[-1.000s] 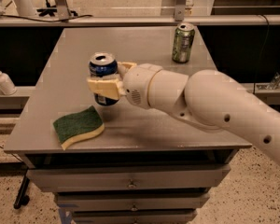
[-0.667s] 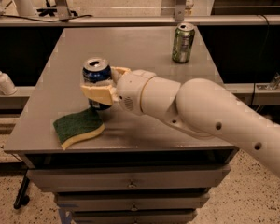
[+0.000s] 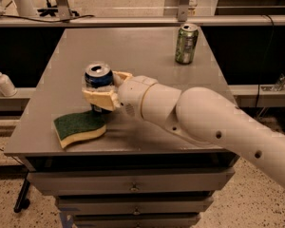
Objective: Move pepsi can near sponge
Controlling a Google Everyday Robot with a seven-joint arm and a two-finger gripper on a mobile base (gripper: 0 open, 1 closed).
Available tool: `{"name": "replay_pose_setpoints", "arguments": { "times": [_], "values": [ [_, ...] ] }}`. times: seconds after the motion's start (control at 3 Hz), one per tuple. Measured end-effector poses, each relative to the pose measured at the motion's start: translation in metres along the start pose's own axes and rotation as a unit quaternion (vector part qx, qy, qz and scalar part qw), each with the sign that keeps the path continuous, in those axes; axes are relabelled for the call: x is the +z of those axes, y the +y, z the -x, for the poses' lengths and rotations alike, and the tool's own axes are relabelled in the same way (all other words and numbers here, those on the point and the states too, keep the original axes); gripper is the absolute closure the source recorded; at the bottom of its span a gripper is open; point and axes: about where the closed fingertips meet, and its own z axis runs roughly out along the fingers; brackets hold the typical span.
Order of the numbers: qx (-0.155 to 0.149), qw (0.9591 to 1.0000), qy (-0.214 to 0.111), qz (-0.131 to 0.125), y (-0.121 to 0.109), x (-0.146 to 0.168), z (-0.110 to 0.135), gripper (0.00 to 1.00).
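Note:
The pepsi can point(image 3: 98, 80) is dark blue with a silver top and stands upright at the front left of the grey table point(image 3: 133, 51). My gripper point(image 3: 103, 90) reaches in from the right and is shut on the can, one cream finger in front of it and one behind. The sponge point(image 3: 79, 127), dark green on top with a pale yellow layer, lies flat just in front of and to the left of the can, almost touching its base.
A green can point(image 3: 186, 43) stands upright at the back right of the table. My white arm point(image 3: 204, 122) crosses the front right of the table. A white pump bottle point(image 3: 3, 82) stands on a shelf to the left. Drawers point(image 3: 133, 186) sit under the table.
My gripper has carried the pepsi can a little to the left, closer to the sponge. The sponge has turned slightly, and the green can has not moved.

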Motion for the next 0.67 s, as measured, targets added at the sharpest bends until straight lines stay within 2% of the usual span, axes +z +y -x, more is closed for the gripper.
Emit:
{"name": "replay_pose_setpoints", "arguments": {
  "times": [0.67],
  "values": [
    [-0.009,0.9996,0.005,-0.027,-0.0197,-0.0100,-0.0051,1.00]
  ]
}}
